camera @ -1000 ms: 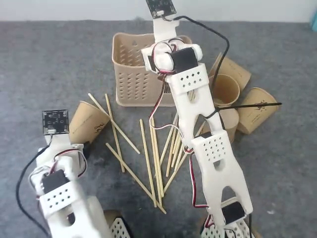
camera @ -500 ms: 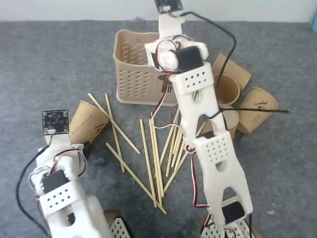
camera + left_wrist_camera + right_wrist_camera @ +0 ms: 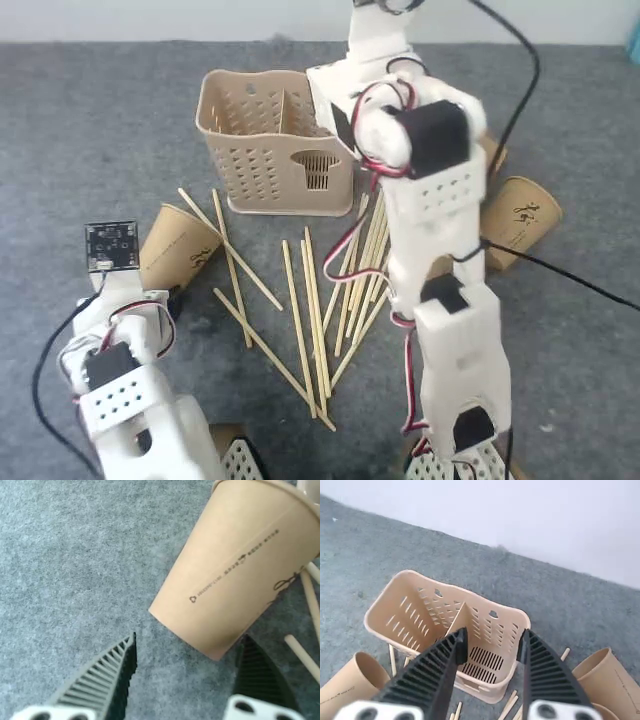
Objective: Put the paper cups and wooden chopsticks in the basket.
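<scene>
Right gripper [image 3: 493, 631] hung open and empty above the 2-compartment basket [image 3: 262, 180], left gripper [image 3: 190, 641] gaped wide at a tipped paper cup [image 3: 235, 575], wooden chopsticks [image 3: 298, 315] lay scattered before the basket.

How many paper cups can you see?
3. One cup lies on its side left of the chopsticks, a second lies right of the right arm, and an edge of a third peeks out behind that arm. More may hide under it.
</scene>
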Controlling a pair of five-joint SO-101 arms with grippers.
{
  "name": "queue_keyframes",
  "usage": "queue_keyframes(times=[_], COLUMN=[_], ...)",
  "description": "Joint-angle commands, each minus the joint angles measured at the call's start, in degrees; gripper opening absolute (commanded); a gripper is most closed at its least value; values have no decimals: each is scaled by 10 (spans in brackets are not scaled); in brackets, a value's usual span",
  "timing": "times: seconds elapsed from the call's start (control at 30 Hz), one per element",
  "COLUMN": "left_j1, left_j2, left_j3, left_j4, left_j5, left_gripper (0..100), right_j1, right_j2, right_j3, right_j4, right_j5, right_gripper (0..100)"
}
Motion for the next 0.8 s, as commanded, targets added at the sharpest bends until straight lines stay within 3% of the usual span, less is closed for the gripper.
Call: queue_keyframes(times=[0.0,0.2,0.33,0.6,0.77], left_j1=[5,5,5,5,5], left_j2=[-9,-9,-9,-9,-9], left_j3=[-2,-2,-2,-2,-2], left_j4=[-13,-13,-13,-13,-13], left_j5=[-11,-11,-11,-11,-11], left_gripper=[305,305,305,305,305], right_j1=[7,13,15,128,198], right_j2=[-113,-278,-368,-535,-611], right_j3=[107,338,450,644,756], right_j4=[25,21,21,21,19], right_j5=[10,12,59,70,127], right_gripper=[177,177,177,177,177])
